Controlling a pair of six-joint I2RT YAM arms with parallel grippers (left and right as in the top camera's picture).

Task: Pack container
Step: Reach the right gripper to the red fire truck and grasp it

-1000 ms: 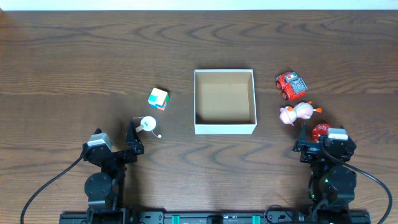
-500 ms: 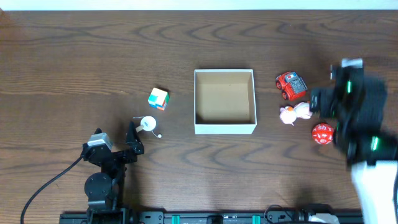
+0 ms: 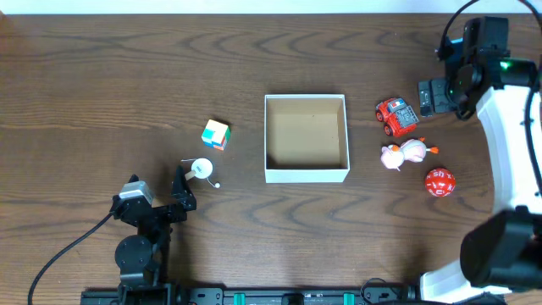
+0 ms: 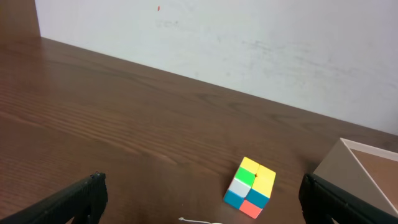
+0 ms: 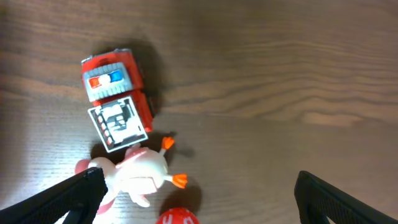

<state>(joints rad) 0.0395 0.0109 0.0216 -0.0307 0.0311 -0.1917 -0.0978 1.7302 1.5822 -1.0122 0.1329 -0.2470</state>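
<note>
The container (image 3: 306,175), a square white-walled box with a brown inside, sits mid-table and holds nothing; its corner shows in the left wrist view (image 4: 367,171). A colourful cube (image 3: 216,134) (image 4: 250,188) and a white rattle drum lie to its left. A red toy car (image 3: 396,116) (image 5: 117,98), a pink-white duck (image 3: 403,153) (image 5: 140,174) and a red die (image 3: 439,182) (image 5: 176,218) lie to its right. My left gripper (image 3: 182,191) (image 4: 202,202) is open and empty, near the drum. My right gripper (image 3: 434,97) (image 5: 199,199) is open, raised beside the car.
The dark wooden table runs to a white wall at the back (image 4: 249,43). The right arm's white link (image 3: 512,127) reaches over the table's right side. Both arm bases stand at the front edge.
My right arm has lifted from its place at the front right and swung back over the toys. The left arm and all objects have stayed still.
</note>
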